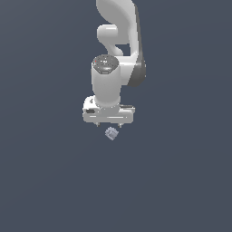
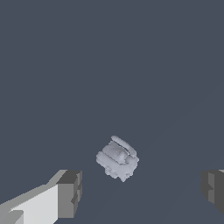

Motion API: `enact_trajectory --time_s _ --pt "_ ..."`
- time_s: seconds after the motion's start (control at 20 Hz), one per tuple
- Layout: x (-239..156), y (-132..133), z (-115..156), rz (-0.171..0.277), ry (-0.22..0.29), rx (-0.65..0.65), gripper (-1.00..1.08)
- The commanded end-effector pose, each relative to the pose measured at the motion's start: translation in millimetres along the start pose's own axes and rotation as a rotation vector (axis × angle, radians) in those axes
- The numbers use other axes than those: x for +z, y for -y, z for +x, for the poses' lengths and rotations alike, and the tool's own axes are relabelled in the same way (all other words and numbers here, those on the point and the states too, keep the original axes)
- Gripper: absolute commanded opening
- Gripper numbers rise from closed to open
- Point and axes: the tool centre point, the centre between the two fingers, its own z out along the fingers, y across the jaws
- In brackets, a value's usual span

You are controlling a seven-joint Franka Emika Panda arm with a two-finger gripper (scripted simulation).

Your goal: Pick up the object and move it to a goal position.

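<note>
The object (image 1: 111, 133) is a tiny pale lavender-grey lump on the dark floor, just below the white gripper (image 1: 108, 126) in the exterior view. In the wrist view the object (image 2: 117, 159) shows faceted, ribbed faces and lies apart from both fingers, between their lines and a little ahead of the tips. My gripper (image 2: 142, 192) is open, its two grey fingertips (image 2: 70, 192) spread wide, with nothing between them. The fingers barely show under the hand in the exterior view.
The white arm (image 1: 118, 50) rises behind the hand in the exterior view. A uniform dark grey-blue floor (image 1: 181, 181) fills everything else; no other object or edge shows.
</note>
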Motion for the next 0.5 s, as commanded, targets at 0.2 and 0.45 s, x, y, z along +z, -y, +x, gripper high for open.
enact_trajectory --time_s 0.2,0.45 --pt "-3.2 0.8 -1.2 0.005 0.002 -0.007 1.0" --pt "-9.5 2.4 -3.8 0.016 0.005 -0.021 1.0"
